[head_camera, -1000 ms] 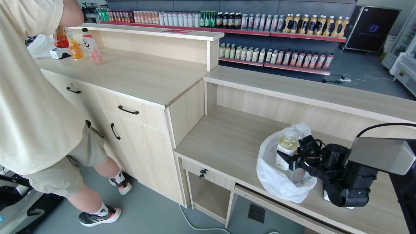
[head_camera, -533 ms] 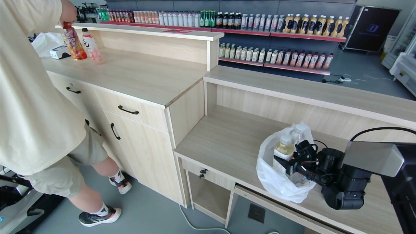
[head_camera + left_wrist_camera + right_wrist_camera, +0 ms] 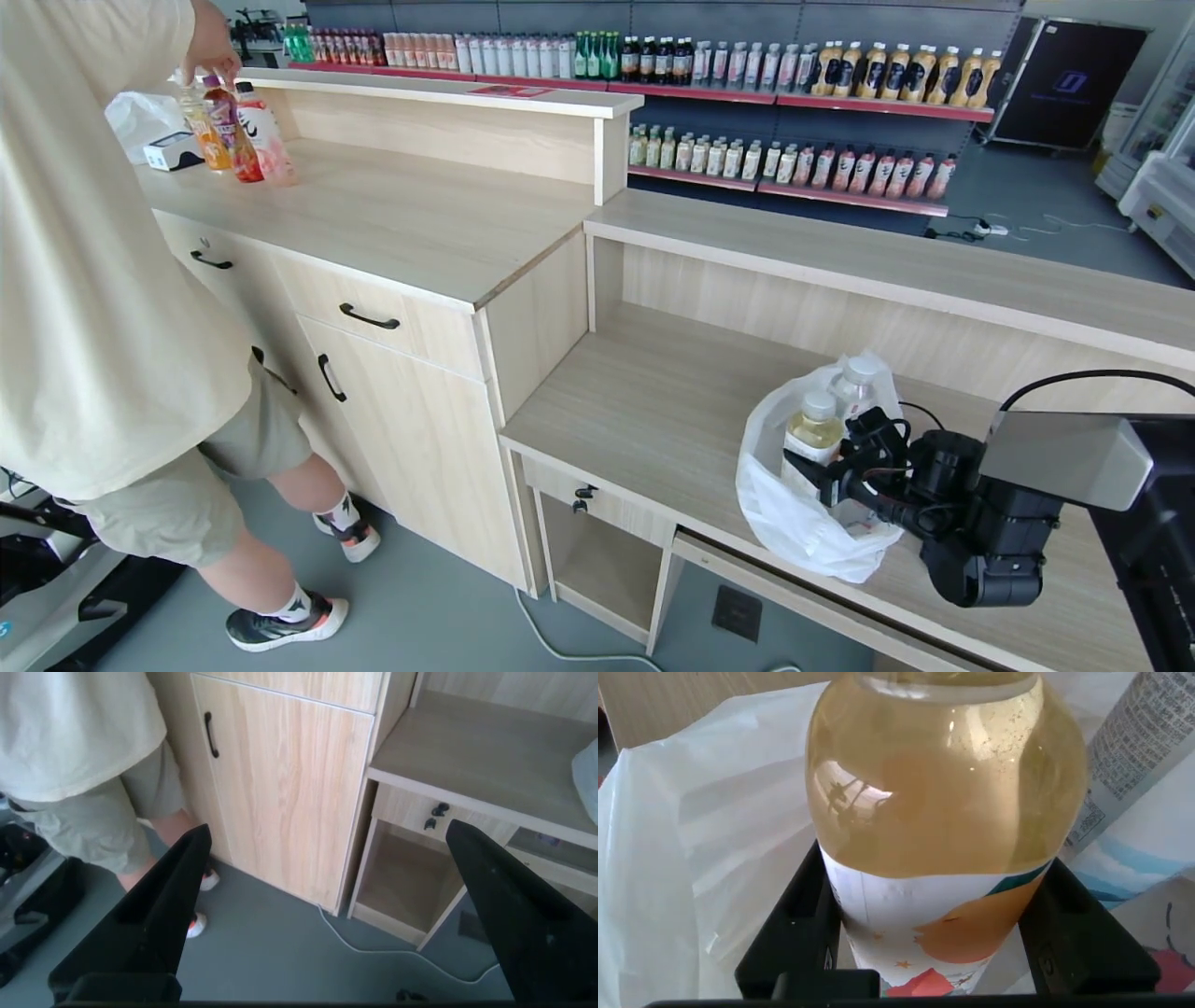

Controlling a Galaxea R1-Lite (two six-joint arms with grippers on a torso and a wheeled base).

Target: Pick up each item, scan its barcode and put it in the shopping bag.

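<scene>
The right end effector (image 3: 826, 471) is gripping the yellow-drink bottle (image 3: 812, 437) around its label. It is holding the bottle upright inside the shopping bag (image 3: 780, 509) on the desk (image 3: 644, 411), likely for a tidy release beside the second bottle (image 3: 857, 378) just beyond. The left end effector (image 3: 327, 915) is hanging wide open and empty.

Black-and-silver right arm, matte black end effectors.
The right arm (image 3: 990, 541) is built of rounded black joint housings, with one boxy silver-grey link (image 3: 1064, 448) behind them. A black cable (image 3: 1092, 375) arcs over that link, and thin dark wires (image 3: 896, 431) loop at the wrist. The right end effector (image 3: 822, 453) is black and angular, and its fingers (image 3: 799, 929) are flat, matte slabs. The left end effector (image 3: 327, 835) has two long black prongs (image 3: 149, 924), broad at the root and tapering to blunt tips.
</scene>
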